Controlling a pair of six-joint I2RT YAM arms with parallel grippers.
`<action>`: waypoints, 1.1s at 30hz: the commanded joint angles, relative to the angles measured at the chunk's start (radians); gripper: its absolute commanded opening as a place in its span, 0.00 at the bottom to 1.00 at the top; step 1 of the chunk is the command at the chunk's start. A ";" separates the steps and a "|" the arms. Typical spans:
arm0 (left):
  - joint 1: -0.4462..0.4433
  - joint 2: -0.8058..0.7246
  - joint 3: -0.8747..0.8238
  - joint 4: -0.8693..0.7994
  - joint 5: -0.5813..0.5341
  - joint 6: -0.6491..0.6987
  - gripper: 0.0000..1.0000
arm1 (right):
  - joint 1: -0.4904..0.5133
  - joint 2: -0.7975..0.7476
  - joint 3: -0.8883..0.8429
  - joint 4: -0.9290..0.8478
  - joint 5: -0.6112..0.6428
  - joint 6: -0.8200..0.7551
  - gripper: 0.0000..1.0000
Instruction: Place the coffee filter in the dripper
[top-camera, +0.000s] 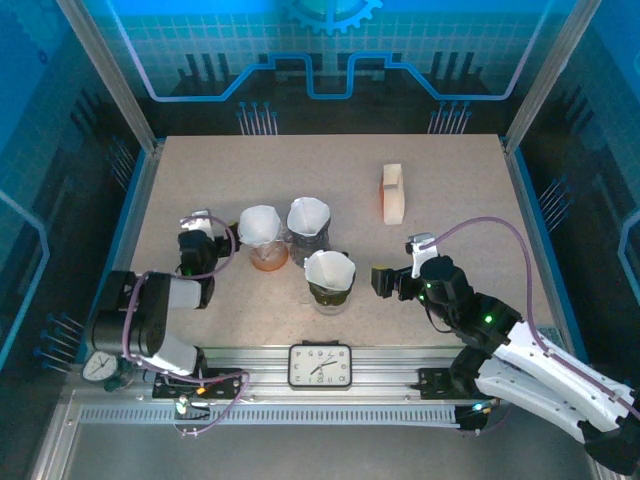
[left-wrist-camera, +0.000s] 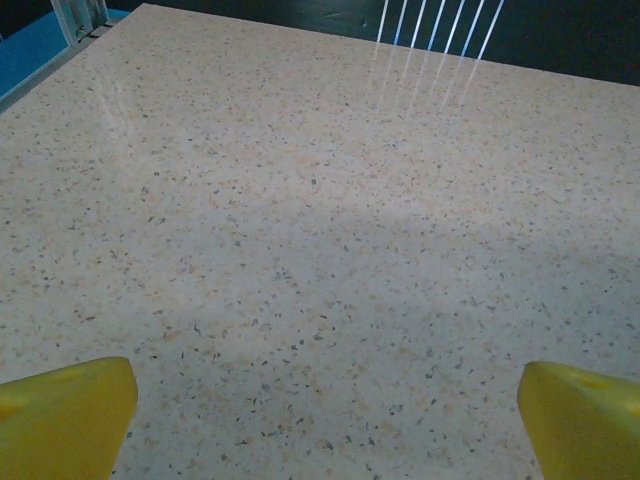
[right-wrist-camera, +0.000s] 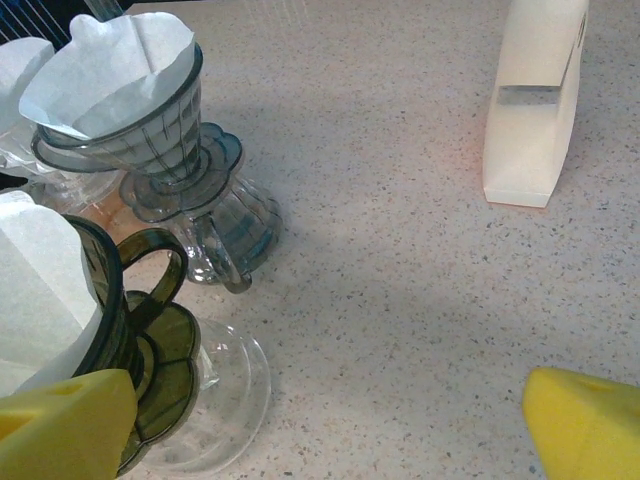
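Three drippers stand mid-table, each with a white paper coffee filter in it: an amber one (top-camera: 265, 255), a grey one (top-camera: 308, 240) and a green one (top-camera: 330, 290). The right wrist view shows the grey dripper (right-wrist-camera: 165, 140) with its filter (right-wrist-camera: 110, 70), and the green dripper (right-wrist-camera: 140, 340) with its filter (right-wrist-camera: 30, 295) at the left edge. My right gripper (top-camera: 398, 265) (right-wrist-camera: 325, 430) is open over bare table just right of the green dripper. My left gripper (top-camera: 198, 228) (left-wrist-camera: 325, 420) is open and empty over bare table left of the amber dripper.
A pale upright filter holder (top-camera: 393, 193) (right-wrist-camera: 535, 100) stands at the back right. A clock (top-camera: 320, 365) lies on the front rail between the arm bases. Metal frame posts and blue walls ring the table (top-camera: 450, 180).
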 joint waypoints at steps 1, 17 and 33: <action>-0.010 0.010 0.006 0.085 0.011 0.024 0.99 | -0.014 -0.002 -0.014 -0.004 0.038 -0.009 1.00; -0.006 0.016 0.017 0.078 0.051 0.035 0.99 | -0.015 0.006 -0.003 0.012 0.045 -0.014 1.00; -0.006 0.017 0.014 0.080 0.099 0.058 0.99 | -0.017 -0.005 -0.011 -0.010 0.062 -0.002 1.00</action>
